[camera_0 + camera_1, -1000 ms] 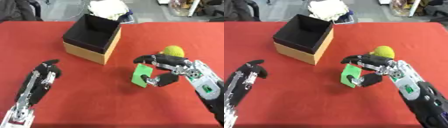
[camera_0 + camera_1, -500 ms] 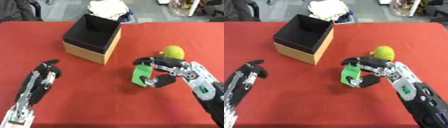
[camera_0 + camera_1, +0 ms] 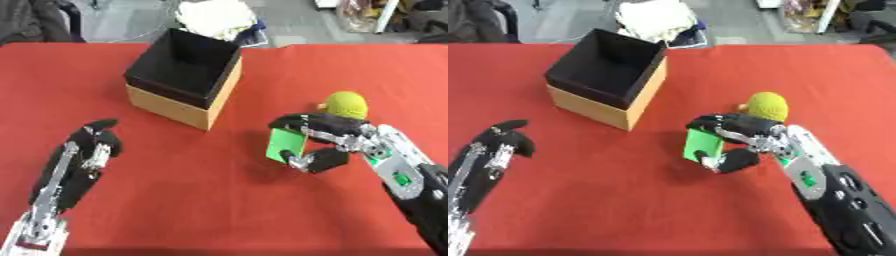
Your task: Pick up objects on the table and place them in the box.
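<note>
On the right side of the table (image 3: 219, 210), we see our right robot hand (image 3: 337, 142) with fingers curled around a green block (image 3: 285, 144), near the surface. Just behind it lies a yellow-green ball (image 3: 344, 103). Left of centre stands the box (image 3: 182, 77), which looks empty, so we judge nothing is placed yet. Our left robot hand (image 3: 92, 145) rests with relaxed fingers. Red cloth covers the table; beyond it is a grey floor.

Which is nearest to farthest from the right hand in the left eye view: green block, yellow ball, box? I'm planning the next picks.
1. Green block: held in the right hand.
2. Yellow ball: just behind the hand.
3. Box: left of centre, up the table.
</note>
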